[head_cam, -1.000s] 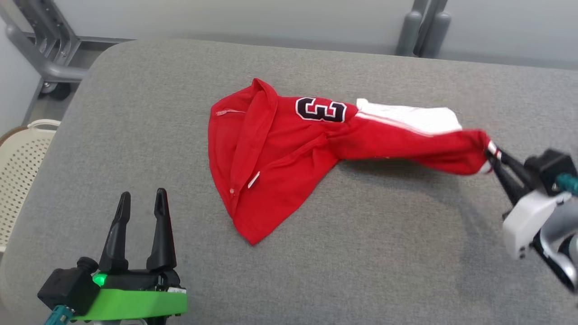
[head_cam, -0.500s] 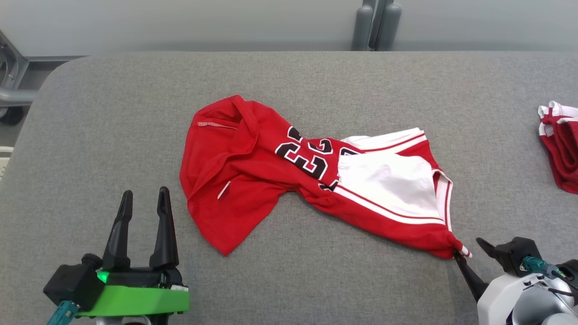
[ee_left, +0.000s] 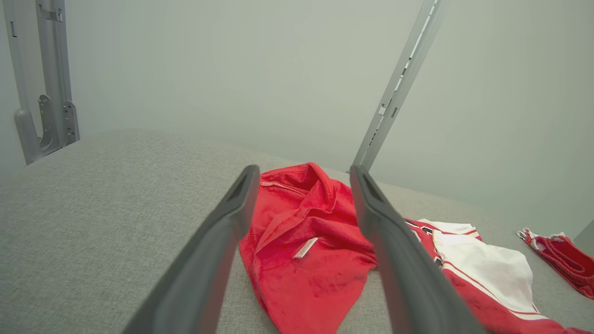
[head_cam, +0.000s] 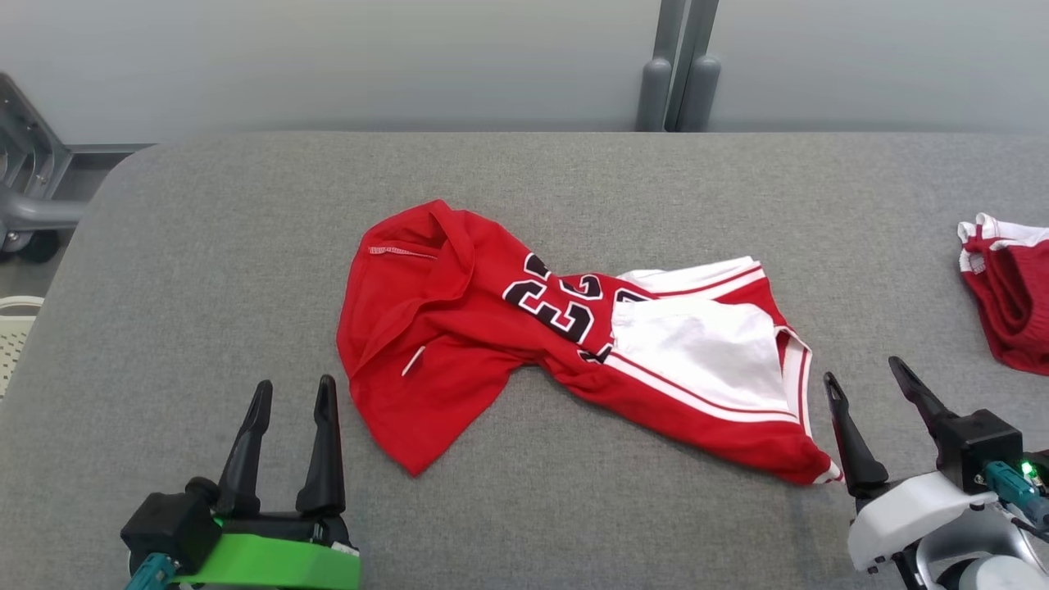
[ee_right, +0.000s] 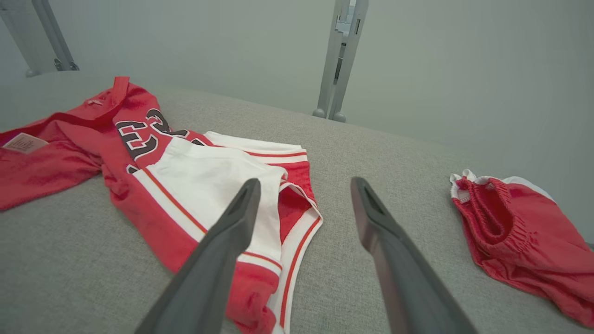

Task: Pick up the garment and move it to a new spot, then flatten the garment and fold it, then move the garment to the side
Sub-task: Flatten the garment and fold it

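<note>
Black fingers of the right gripper stood spread wide with nothing between them, let go and empty, at the near right of the grey table. Its inner finger was just beside the nearest corner of the red jersey; whether it touched the striped hem I could not tell. From that corner the jersey ran away to the left and toward the far side, a long slanting shape. The white panel and its red stripes lay nearest this hand, then the black numbers, then the bunched collar end furthest off. It lay crumpled and twisted at the waist, not flat, roughly in the middle of the table. The left gripper was also open and empty, low at the near left, with the pointed red flap of the jersey a little ahead of it and to its right, close but apart. So each arm had one end of the long axis on its own side. To my eye, the right was the closer to cloth, and spreading the thing would call for pulling those two ends apart along that slant. Well off to the right lay a bundle of red cloth, clear of both hands.
</note>
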Controlling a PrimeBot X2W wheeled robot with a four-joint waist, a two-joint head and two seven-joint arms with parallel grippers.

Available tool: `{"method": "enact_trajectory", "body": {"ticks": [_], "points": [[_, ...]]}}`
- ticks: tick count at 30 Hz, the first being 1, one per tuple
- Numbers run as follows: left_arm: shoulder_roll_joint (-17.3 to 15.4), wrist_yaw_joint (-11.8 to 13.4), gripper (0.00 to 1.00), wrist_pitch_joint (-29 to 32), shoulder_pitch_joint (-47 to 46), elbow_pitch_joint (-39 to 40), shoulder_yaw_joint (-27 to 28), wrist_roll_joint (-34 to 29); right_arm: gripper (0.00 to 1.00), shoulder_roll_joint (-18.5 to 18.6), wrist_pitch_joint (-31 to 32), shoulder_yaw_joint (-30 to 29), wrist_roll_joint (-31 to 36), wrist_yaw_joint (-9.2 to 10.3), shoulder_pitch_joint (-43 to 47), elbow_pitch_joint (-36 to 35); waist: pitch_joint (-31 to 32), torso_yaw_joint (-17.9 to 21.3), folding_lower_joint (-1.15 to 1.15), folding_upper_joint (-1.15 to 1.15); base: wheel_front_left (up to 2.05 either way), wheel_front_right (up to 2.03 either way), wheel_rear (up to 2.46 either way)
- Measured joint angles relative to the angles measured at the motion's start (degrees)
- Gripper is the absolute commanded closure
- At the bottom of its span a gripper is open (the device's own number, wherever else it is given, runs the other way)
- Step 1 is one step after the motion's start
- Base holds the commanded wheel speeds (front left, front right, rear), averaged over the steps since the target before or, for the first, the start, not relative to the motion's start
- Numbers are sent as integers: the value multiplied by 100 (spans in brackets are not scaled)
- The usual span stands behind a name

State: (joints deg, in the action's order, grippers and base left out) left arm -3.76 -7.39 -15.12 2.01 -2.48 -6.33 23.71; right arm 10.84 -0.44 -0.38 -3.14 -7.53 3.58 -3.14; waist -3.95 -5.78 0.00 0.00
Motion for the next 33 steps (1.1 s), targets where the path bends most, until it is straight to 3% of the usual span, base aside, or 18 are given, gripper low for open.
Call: {"method": "enact_trajectory", "body": {"ticks": [4, 11, 27, 33], "points": [[-34, 0, 0, 0, 88, -220, -54, -36, 0, -430, -238, -238, 153, 0, 58, 45, 107, 5, 0, 0, 0, 0, 0], [-215, 0, 0, 94, 164, -699, -371, -78, 0, -697, -545, -357, 401, 0, 108, 318, 255, -9, 0, 0, 0, 0, 0], [-314, 16, 0, 123, 75, -1111, -435, 204, 0, -788, -601, -349, 522, 0, 93, 542, 271, 11, 0, 0, 0, 0, 0], [-441, 18, 0, 795, -426, -1419, -527, 275, 0, -789, -43, -201, 547, 1, -53, 425, 141, -11, 0, 0, 0, 0, 0]]}}
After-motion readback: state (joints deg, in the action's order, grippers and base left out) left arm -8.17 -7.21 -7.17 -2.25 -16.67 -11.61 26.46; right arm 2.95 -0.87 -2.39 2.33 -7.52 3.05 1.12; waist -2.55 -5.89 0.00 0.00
